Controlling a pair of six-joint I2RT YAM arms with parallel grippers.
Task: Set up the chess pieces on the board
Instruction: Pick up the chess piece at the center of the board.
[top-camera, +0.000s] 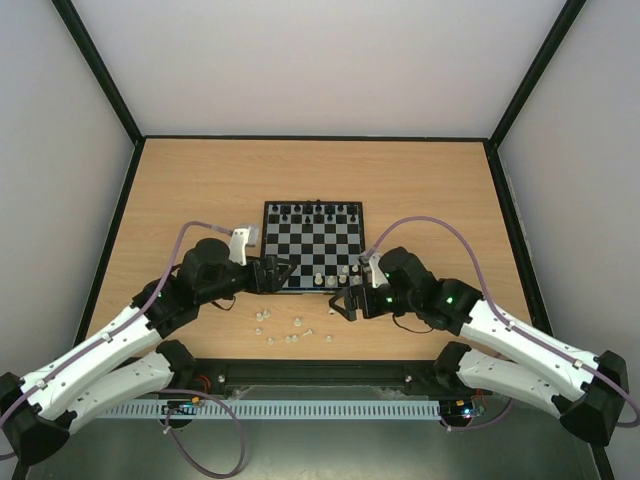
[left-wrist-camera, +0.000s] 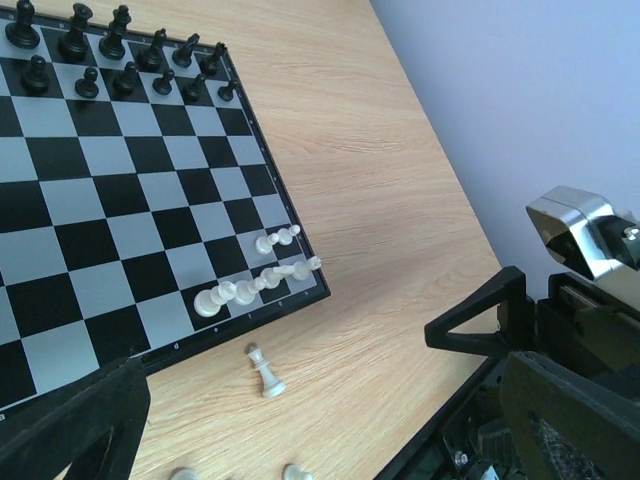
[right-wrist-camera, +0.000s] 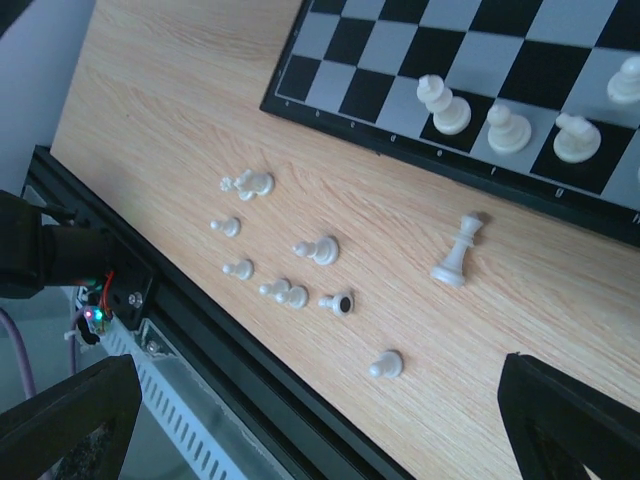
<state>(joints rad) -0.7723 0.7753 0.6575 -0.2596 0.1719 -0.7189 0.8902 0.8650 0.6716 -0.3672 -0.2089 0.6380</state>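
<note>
Left pincer (top-camera: 284, 272), spread and empty, hovers at the seven o'clock corner of the small black-and-grey checkered board (top-camera: 300, 240). About nine tiny cream plastic chess pieces (right-wrist-camera: 318, 247), one taller, lie loose at its six o'clock on the open wooden table (top-camera: 200, 190). More crowd the five o'clock corner, beside the released, empty right pincer (top-camera: 342, 303).

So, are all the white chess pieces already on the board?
No: several white pieces are on the table beside the board, among them one taller piece.
</note>
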